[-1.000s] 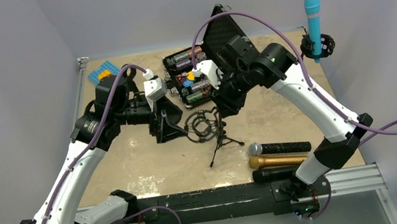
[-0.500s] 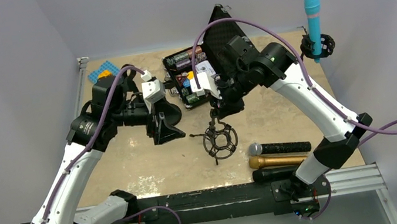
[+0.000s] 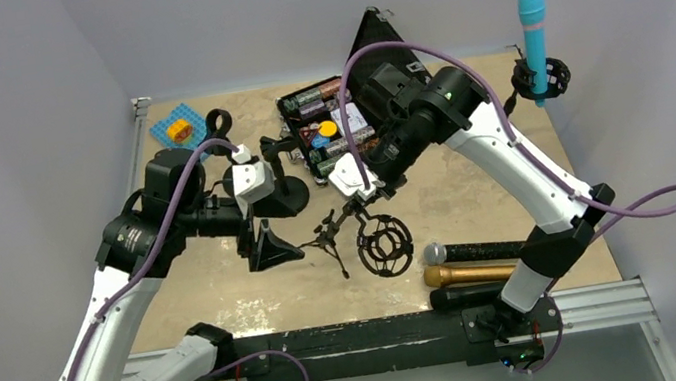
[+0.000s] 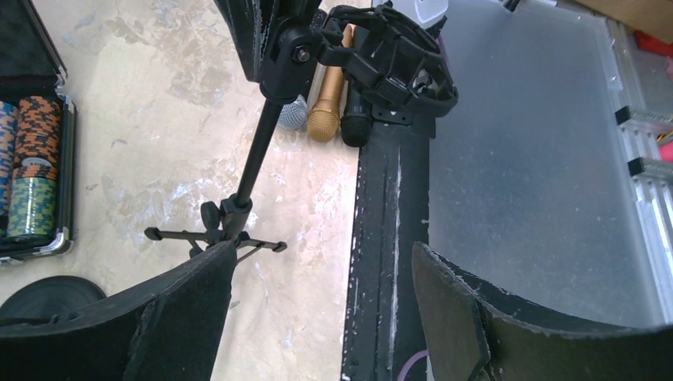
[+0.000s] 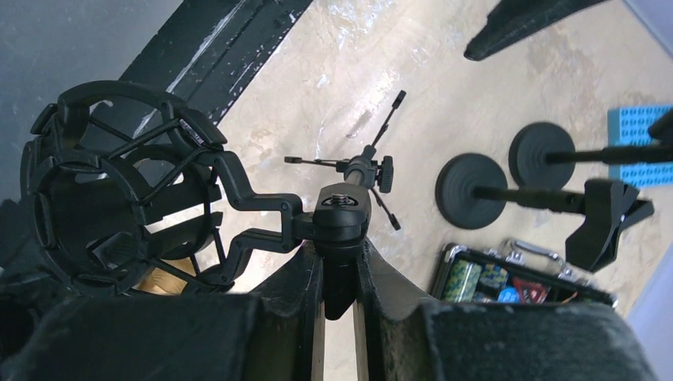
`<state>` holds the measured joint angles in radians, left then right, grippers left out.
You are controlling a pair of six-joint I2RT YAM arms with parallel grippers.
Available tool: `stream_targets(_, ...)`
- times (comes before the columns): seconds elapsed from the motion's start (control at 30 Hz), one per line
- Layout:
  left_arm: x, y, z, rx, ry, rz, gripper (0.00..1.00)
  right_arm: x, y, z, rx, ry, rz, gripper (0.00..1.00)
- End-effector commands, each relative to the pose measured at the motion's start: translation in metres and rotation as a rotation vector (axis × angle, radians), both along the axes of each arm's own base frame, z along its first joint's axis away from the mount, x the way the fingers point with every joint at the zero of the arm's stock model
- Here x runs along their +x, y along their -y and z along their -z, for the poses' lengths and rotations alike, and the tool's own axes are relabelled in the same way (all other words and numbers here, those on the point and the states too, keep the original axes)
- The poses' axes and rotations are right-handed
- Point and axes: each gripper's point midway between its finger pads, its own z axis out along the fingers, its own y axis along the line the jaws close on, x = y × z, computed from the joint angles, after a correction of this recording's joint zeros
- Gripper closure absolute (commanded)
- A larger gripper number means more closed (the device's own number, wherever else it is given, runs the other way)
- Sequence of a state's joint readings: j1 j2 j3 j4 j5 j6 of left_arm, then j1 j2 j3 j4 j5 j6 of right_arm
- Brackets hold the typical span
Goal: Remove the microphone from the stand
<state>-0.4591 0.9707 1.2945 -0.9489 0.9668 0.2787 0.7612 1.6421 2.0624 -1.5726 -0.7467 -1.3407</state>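
Observation:
A blue microphone point(image 3: 533, 28) stands upright in a black holder point(image 3: 541, 79) at the far right edge, away from both grippers. My right gripper point(image 3: 363, 205) is shut on the neck of a small black tripod stand point(image 5: 343, 214) and holds it tilted above the table. Its shock mount point(image 3: 385, 244) is empty, and its legs point(image 3: 329, 237) point left. My left gripper point(image 3: 272, 246) is open and empty just left of the tripod legs point(image 4: 214, 236). The shock mount also shows in the left wrist view point(image 4: 393, 59).
Three microphones lie side by side at the front right: black with a silver head point(image 3: 477, 250), gold point(image 3: 473, 272) and black point(image 3: 466, 295). An open poker chip case point(image 3: 320, 127), two round-base stands point(image 3: 279, 197) and a blue plate point(image 3: 175, 129) lie behind.
My right gripper has lifted and tipped the tripod stand, so the shock mount swung toward the front and the legs to the left. My left gripper has drawn back toward the front left.

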Motion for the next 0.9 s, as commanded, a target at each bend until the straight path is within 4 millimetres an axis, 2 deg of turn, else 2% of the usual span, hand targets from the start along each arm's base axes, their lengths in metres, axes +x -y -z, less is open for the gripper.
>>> stream_targets(0.0, -0.005, -0.006, 0.01, 0.025, 0.05, 0.026, 0.15, -0.014, -0.013, -0.012, 0.093, 0.09, -0.168, 1.0)
stream_targets(0.07, -0.004, -0.008, 0.023, 0.051, 0.056, 0.034, 0.15, -0.012, -0.016, -0.004, 0.07, 0.106, -0.188, 1.0)
stream_targets(0.1, -0.004, -0.009, 0.028, 0.058, 0.055, 0.039, 0.15, -0.011, -0.018, -0.001, 0.062, 0.113, -0.196, 0.96)
stream_targets(0.2, -0.006, -0.008, 0.036, 0.058, 0.028, 0.053, 0.16, -0.005, -0.027, 0.004, 0.042, 0.096, -0.186, 0.67)
stream_targets(0.3, -0.006, -0.006, 0.04, 0.052, 0.011, 0.053, 0.16, 0.001, -0.037, 0.0, 0.042, 0.07, -0.152, 0.51)
stream_targets(0.43, -0.004, -0.005, 0.049, 0.054, -0.004, 0.044, 0.16, 0.01, -0.041, 0.003, 0.027, 0.052, -0.075, 0.4)
stream_targets(0.53, -0.002, -0.006, 0.059, 0.063, -0.008, 0.035, 0.16, 0.022, -0.042, -0.006, 0.056, 0.085, 0.023, 0.35)
stream_targets(0.7, 0.001, -0.004, 0.067, 0.055, -0.007, 0.019, 0.16, 0.026, -0.026, -0.029, 0.105, 0.123, 0.153, 0.29)
stream_targets(0.77, 0.001, -0.004, 0.068, 0.048, -0.018, 0.014, 0.17, 0.035, -0.024, -0.038, 0.123, 0.107, 0.284, 0.27)
stream_targets(0.87, -0.001, -0.003, 0.063, 0.029, -0.018, 0.004, 0.18, 0.048, -0.026, -0.058, 0.157, -0.029, 0.56, 0.22)
